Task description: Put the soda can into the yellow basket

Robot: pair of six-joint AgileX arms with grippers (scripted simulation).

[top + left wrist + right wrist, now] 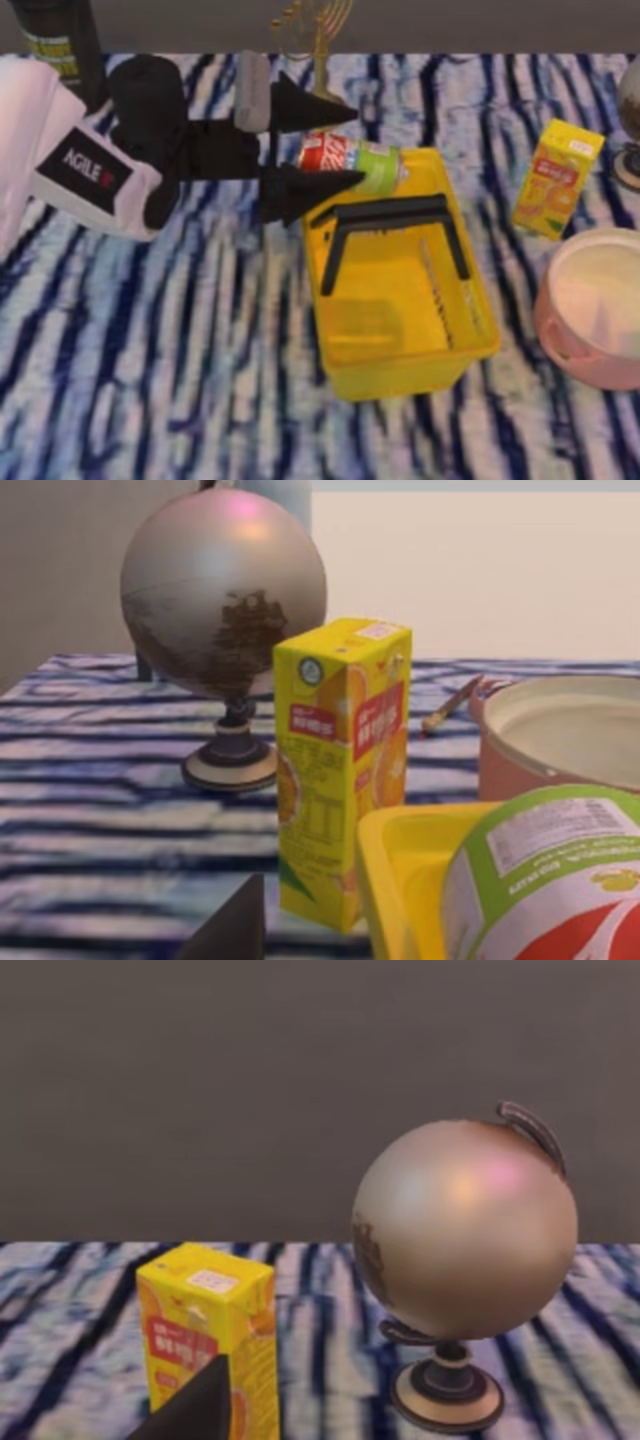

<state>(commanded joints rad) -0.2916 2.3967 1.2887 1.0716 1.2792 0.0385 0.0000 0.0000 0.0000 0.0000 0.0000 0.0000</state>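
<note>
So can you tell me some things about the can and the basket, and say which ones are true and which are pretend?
1. The left pincer holds the can. False: the pincer is open.
2. The can is standing upright at the bottom of the basket. False: it lies sideways between the fingers, over the basket's far rim.
3. The basket's black handle lies across its top. True.
4. The juice carton is inside the basket. False: it stands on the cloth to the basket's right.
5. The pink tub sits at the table's left. False: it is at the right edge.
6. A globe stands behind the carton in the left wrist view. True.
</note>
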